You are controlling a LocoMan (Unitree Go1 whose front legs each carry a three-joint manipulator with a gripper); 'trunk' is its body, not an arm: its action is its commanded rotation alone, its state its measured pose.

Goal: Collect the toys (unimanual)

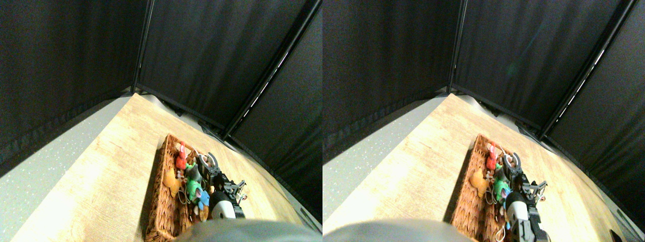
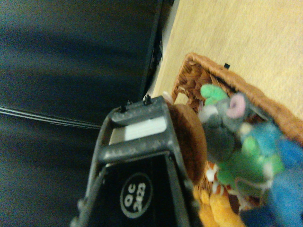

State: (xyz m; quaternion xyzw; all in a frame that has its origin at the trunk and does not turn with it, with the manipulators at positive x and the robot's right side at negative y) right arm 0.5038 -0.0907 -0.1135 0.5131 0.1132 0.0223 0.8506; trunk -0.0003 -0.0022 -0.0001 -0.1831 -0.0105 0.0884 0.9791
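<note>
- Wood-grain worktop [image 1: 101, 171] runs from near left to the far corner, where dark curtain panels [image 1: 211, 55] close it in; no stray toy shows on its bare part, so the collecting looks nearly finished.
- Wicker basket [image 1: 160, 201] lies lengthwise on the worktop, right of centre, and holds the toys.
- Robot gripper [image 1: 209, 162] hangs over the basket's right side, towards its far end. Its jaws stand apart in the stereo view, and a brown plush toy [image 2: 189, 142] lies against the jaw frame in the wrist view. Whether the jaws pinch it I cannot tell.
- Toys in the basket, far to near: a red one [image 1: 181, 159], an orange one [image 1: 170, 182] against the left wall, a grey one [image 1: 194, 174], a green one [image 1: 193, 189] and a blue one [image 1: 204, 199].
- Doing the step well, as I judge it: let the brown toy go only while it is plainly inside the rim, above the pile rather than the right wall.
- Then lift straight up, so that no white string loop catches on a jaw and drags a toy out.
</note>
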